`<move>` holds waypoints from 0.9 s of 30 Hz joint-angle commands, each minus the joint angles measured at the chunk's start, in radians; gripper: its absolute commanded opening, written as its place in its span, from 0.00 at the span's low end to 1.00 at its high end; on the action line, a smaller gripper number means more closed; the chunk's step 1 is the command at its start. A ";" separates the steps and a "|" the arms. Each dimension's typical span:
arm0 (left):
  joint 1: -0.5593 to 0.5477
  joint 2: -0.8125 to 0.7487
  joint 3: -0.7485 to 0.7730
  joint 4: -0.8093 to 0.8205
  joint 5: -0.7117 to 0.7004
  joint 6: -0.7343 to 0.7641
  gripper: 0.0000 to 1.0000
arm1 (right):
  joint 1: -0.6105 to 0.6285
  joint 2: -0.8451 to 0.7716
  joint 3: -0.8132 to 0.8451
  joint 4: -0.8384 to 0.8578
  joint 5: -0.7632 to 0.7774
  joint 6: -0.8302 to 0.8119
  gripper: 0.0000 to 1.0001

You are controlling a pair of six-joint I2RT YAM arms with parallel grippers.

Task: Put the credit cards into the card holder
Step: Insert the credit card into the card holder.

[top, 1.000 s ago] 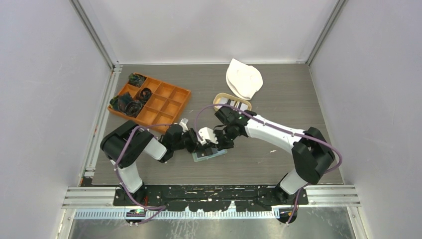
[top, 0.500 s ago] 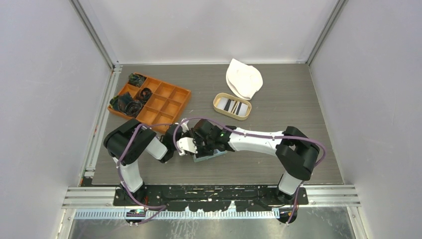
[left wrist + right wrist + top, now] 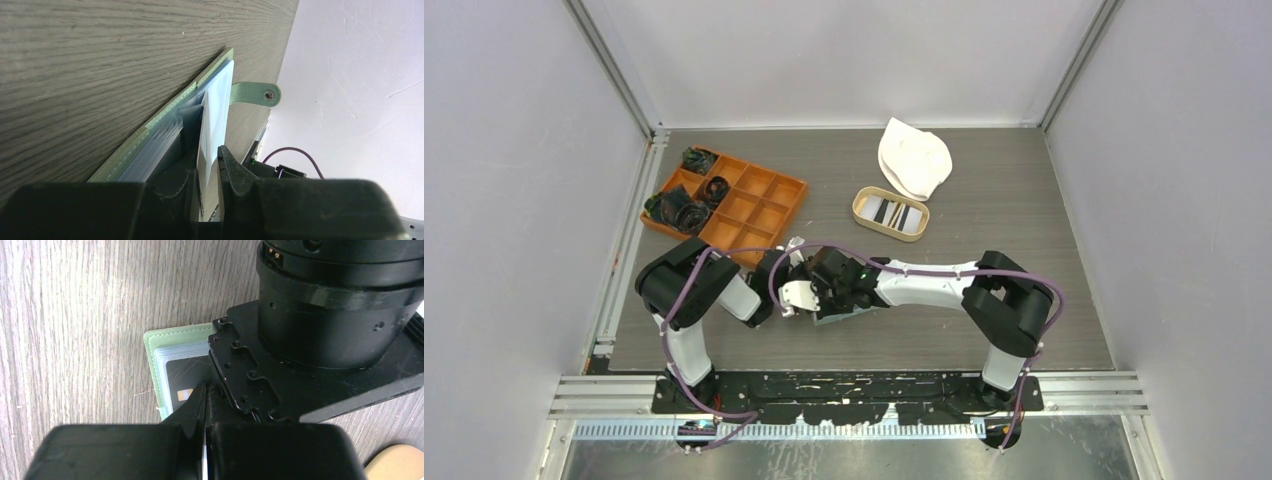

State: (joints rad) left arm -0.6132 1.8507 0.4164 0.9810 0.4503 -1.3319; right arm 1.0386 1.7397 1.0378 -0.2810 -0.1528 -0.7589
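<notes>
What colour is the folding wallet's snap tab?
The folding wallet's snap tab is sage green; best in left wrist view.

Lab test cell, white walls [image 3: 514, 200], aluminium rails [image 3: 584, 395]

Even, diffuse light from above fills the overhead view, bright on the pale walls [image 3: 514, 200], duller on the grey table [image 3: 1044, 200]; shadows are faint, gathering only under the arms. In the left wrist view the left gripper [image 3: 209, 165] looms dark and blurred up close (the card holder [image 3: 216, 100] beyond it is crisp); the right gripper [image 3: 205, 392] is likewise soft and underlit, the wood grain around it sharp.
</notes>
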 commanded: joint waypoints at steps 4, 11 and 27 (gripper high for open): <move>0.020 0.021 -0.027 -0.085 -0.010 0.037 0.20 | -0.044 -0.019 -0.025 0.020 0.047 -0.017 0.01; 0.026 0.016 -0.021 -0.100 -0.002 0.042 0.21 | -0.090 -0.030 -0.038 -0.019 0.037 -0.014 0.01; 0.043 -0.103 -0.008 -0.242 0.003 0.100 0.21 | -0.171 -0.051 -0.028 -0.087 0.003 0.004 0.01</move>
State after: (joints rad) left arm -0.5766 1.8042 0.4187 0.9062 0.4568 -1.3067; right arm 0.9081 1.7252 1.0042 -0.3199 -0.1677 -0.7628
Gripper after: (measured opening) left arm 0.209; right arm 0.032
